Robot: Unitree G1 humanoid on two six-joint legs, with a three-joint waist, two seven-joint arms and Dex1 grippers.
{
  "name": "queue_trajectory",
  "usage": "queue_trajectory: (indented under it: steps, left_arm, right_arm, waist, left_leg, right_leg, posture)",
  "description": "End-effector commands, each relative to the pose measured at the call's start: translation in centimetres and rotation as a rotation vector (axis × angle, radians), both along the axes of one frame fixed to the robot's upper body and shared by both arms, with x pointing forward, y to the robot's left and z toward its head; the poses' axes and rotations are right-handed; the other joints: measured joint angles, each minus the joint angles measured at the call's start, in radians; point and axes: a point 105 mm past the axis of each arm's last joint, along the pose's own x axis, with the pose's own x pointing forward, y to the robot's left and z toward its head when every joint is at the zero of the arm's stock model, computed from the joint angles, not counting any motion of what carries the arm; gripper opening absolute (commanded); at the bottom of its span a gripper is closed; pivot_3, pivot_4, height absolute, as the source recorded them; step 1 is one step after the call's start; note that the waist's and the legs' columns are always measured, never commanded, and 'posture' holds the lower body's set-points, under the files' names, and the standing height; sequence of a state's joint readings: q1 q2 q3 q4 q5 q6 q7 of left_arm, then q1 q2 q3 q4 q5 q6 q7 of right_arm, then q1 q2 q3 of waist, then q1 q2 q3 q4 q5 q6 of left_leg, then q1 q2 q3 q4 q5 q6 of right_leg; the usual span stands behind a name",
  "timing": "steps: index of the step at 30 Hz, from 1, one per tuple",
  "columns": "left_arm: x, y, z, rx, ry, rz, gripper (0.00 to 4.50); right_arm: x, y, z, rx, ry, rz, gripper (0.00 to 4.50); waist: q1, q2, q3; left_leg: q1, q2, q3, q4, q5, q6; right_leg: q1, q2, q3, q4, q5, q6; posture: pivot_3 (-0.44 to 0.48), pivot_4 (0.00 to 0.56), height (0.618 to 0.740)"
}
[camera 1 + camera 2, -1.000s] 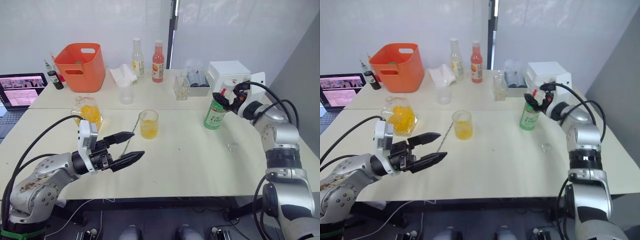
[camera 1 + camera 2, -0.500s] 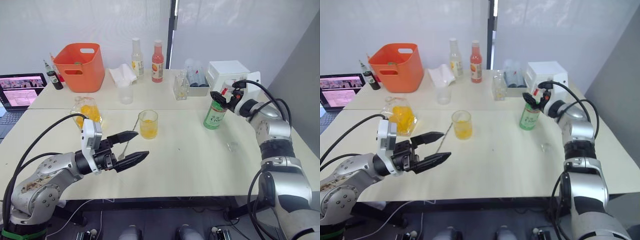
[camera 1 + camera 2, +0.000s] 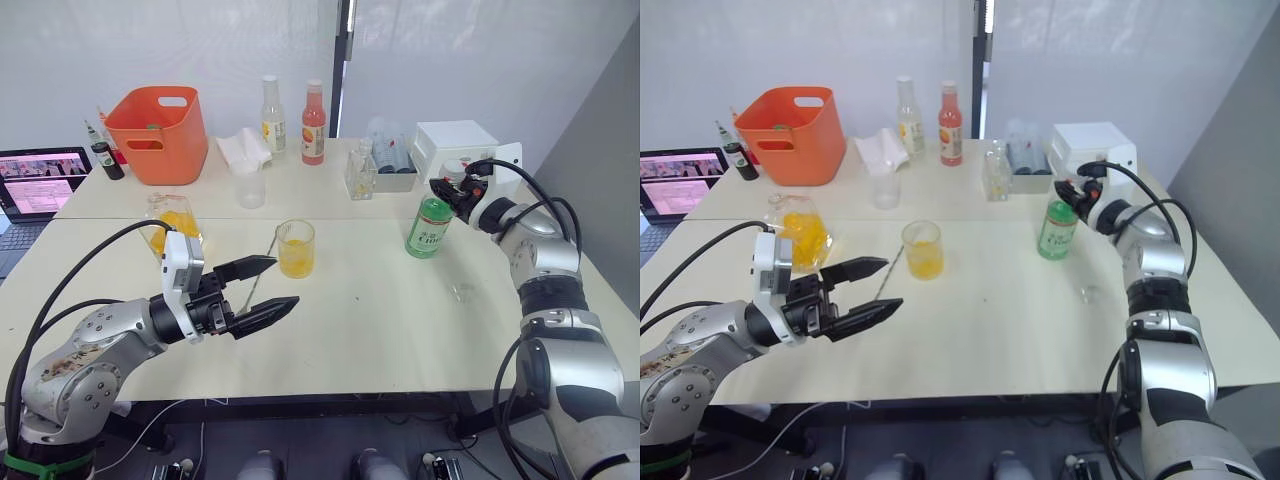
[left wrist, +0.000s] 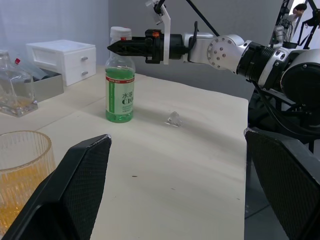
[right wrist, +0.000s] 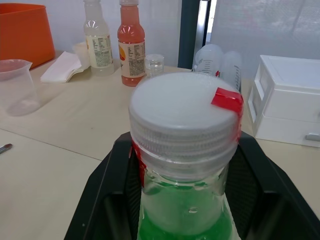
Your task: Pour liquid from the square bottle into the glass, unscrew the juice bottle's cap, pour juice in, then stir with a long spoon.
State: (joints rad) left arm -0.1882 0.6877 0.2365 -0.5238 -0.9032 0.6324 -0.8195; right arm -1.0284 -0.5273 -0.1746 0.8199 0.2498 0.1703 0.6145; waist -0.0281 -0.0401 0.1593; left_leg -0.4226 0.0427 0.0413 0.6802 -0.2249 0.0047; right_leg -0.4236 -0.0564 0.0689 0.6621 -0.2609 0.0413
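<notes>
- The juice bottle [image 3: 429,224] stands upright on the table [image 3: 380,320], well off to the robot's right of the glass [image 3: 297,248], green liquid inside and the cap [image 5: 186,119] on its neck.
- The right gripper [image 3: 447,190] is at the bottle's neck; in the right wrist view its two black fingers [image 5: 111,176] flank the neck just under the cap, but whether they press the bottle cannot be told.
- The glass already holds orange-yellow liquid, so the first pour looks done and the cap step is in hand.
- The long spoon [image 3: 263,262] lies flat just beside the glass, on its side toward the square bottle [image 3: 173,220], which stands further that way.
- The left gripper [image 3: 262,292] hovers in front of the glass, fingers spread wide with nothing between them.
- Next, by the look of it: one gripper must steady the juice bottle while the other closes on the cap and twists; with both arms well apart, the left has a long reach to make.
</notes>
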Motion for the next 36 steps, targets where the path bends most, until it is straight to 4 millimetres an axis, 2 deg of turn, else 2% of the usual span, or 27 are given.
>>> queue_trajectory:
  steps: [1,10,14,17,20,24,28,31,36]
  left_arm:
    - [0.1,0.0,0.5,0.007,-0.031,-0.003,4.50]
    - [0.4,0.4,0.4,0.008,-0.032,0.004,4.50]
    - [0.5,0.5,0.3,0.009,-0.036,0.006,4.50]
    - [0.6,0.8,0.1,0.013,-0.034,0.007,4.50]
    - [0.7,1.0,0.1,0.017,-0.033,0.008,4.50]
    - [1.0,1.6,0.0,0.028,-0.033,0.014,4.50]
    - [1.2,2.4,-0.1,0.047,-0.034,0.020,4.50]
    - [1.2,2.7,-0.3,0.062,-0.030,0.013,4.50]
    - [1.2,2.9,-0.4,0.076,-0.024,-0.001,4.50]
  right_arm:
    - [-0.3,-0.1,2.0,0.007,-0.075,0.003,1.69]
    - [-1.2,0.8,2.8,0.005,-0.106,0.061,1.69]
    - [-3.0,2.0,4.1,0.005,-0.143,0.135,1.69]
    - [-5.4,3.9,5.3,0.011,-0.169,0.243,1.69]
    - [-7.1,5.4,5.8,0.007,-0.165,0.316,1.69]
    - [-10.6,8.9,6.2,0.003,-0.153,0.488,1.69]
    - [-15.0,14.1,5.4,-0.022,-0.145,0.731,1.69]
    - [-16.6,16.1,5.0,-0.053,-0.154,0.824,1.69]
    - [-17.7,17.8,4.3,-0.094,-0.157,0.932,1.69]
  waist:
    - [0.000,0.000,0.000]
    - [-0.002,0.002,0.001]
    - [-0.002,0.003,0.002]
    - [-0.001,0.007,0.004]
    - [-0.003,0.010,0.006]
    - [-0.003,0.010,0.006]
    - [-0.004,0.010,0.006]
    - [-0.009,0.010,0.006]
    - [0.004,0.010,0.007]
  left_leg:
    - [0.000,0.000,0.000,0.000,0.000,0.000]
    - [0.000,0.000,0.000,0.000,0.000,0.000]
    - [-0.001,0.000,0.000,-0.001,0.000,0.000]
    - [-0.002,0.001,-0.001,-0.001,0.000,0.000]
    - [-0.002,0.001,-0.001,-0.001,0.000,0.000]
    - [-0.002,0.001,-0.001,-0.001,0.000,0.000]
    - [-0.002,0.001,-0.001,-0.001,0.000,0.000]
    - [-0.002,0.001,-0.001,-0.001,0.000,0.000]
    - [-0.002,0.001,-0.001,0.000,0.000,0.000]
  right_leg:
    - [0.000,0.000,0.000,0.000,0.000,0.000]
    - [0.000,0.000,0.000,0.000,0.000,0.000]
    - [-0.001,0.000,0.000,0.000,0.000,0.000]
    - [-0.002,0.000,0.000,0.000,0.000,0.000]
    - [-0.002,0.000,0.000,0.000,0.000,0.000]
    - [-0.002,0.000,0.000,0.000,0.000,0.000]
    - [-0.002,0.000,0.000,0.000,0.000,0.000]
    - [-0.002,0.001,0.000,0.000,0.000,0.000]
    - [-0.001,-0.001,-0.001,-0.001,0.000,0.000]
  posture:
    - [0.000,0.150,0.715]
    - [0.000,0.150,0.715]
    - [0.000,0.150,0.715]
    - [0.000,0.150,0.715]
    - [0.000,0.150,0.715]
    - [0.000,0.150,0.715]
    - [0.000,0.150,0.715]
    - [0.000,0.150,0.715]
    - [0.000,0.150,0.715]
